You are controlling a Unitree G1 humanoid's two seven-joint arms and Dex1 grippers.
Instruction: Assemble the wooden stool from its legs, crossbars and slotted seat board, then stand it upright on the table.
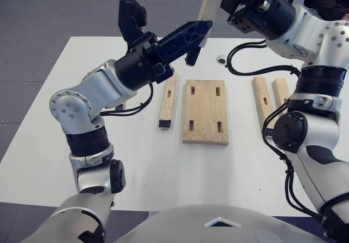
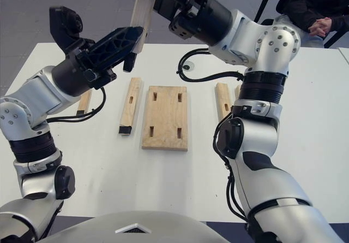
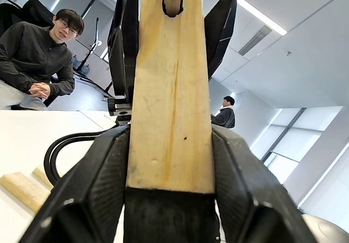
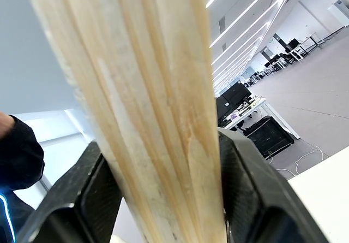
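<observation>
Assembly seems hardly begun, as I judge it: the slotted seat board (image 1: 205,111) lies flat on the table (image 1: 65,144) with all four slots empty. A loose leg (image 1: 168,100) lies just beside it on my left and two more wooden pieces (image 1: 262,98) lie on my right, nothing joined. My left gripper (image 1: 197,35) and my right gripper (image 4: 169,188) are both clamped on the raised leg (image 1: 209,5), held in the air over the far part of the table, so every joint and the standing upright are still to do.

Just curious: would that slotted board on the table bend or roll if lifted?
Probably stiff: the board looks like thick solid wood. Unlikely to roll, since it is flat and rectangular. Lying flat, its edges may be hard to grip.
</observation>
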